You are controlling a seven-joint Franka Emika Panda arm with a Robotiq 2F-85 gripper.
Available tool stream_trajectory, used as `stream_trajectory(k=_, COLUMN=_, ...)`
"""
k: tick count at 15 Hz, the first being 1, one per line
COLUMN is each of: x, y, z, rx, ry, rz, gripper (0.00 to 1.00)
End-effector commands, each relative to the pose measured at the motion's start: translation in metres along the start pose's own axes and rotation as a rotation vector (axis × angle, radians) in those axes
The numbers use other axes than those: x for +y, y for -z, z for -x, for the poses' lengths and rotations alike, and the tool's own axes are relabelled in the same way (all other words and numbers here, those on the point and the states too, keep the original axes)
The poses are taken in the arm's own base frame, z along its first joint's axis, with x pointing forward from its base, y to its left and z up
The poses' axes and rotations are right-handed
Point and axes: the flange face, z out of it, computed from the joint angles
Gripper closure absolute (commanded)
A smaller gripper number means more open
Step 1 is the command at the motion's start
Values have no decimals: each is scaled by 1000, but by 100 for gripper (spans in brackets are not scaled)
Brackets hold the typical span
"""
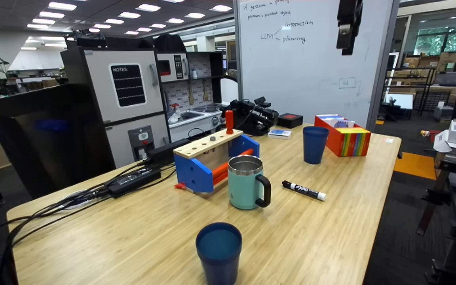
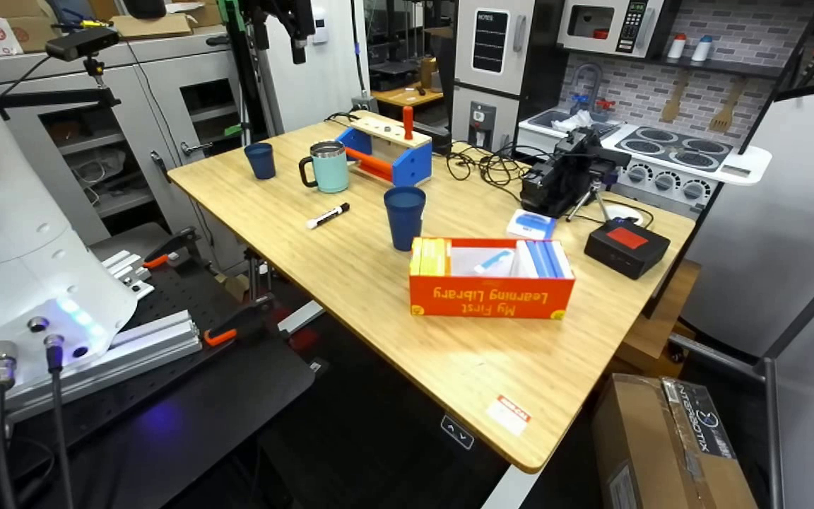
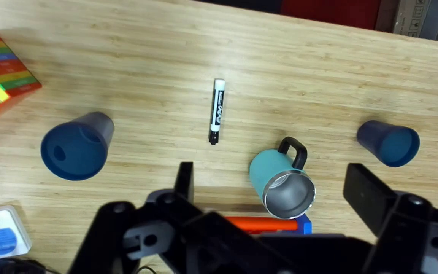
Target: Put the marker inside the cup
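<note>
The marker, black and white with a white end, lies on the table in both exterior views and at upper middle in the wrist view. The cup, a plain blue handle-less tumbler, stands upright beside the red box in both exterior views; it is at left in the wrist view. Its inside looks empty there. My gripper is open, its fingers wide apart with nothing between them. It hangs high above the table, at the top edge of both exterior views.
A turquoise mug with a black handle stands near the marker, beside a wooden toy bench. A darker blue cup stands at the opposite end from the red book box. Cables and a black device lie along one side.
</note>
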Motion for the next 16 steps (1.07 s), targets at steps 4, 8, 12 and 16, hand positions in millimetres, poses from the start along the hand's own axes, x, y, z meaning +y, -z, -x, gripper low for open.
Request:
stream_trajectory(k=4, x=-5, y=-99, z=-51, rx=-71, ry=7, rz=-189, gripper=0)
stream_trajectory(k=8, x=-14, y=-166, z=-75, rx=-203, ry=-173, rz=-127, gripper=0)
stream_trajectory(k=12, x=0, y=-222, z=-95, rx=-273, ry=-313, rz=-36, gripper=0)
stream_trajectory(k=16, x=9, y=-244, z=-93, rx=-303, ry=-323, rz=-19, gripper=0)
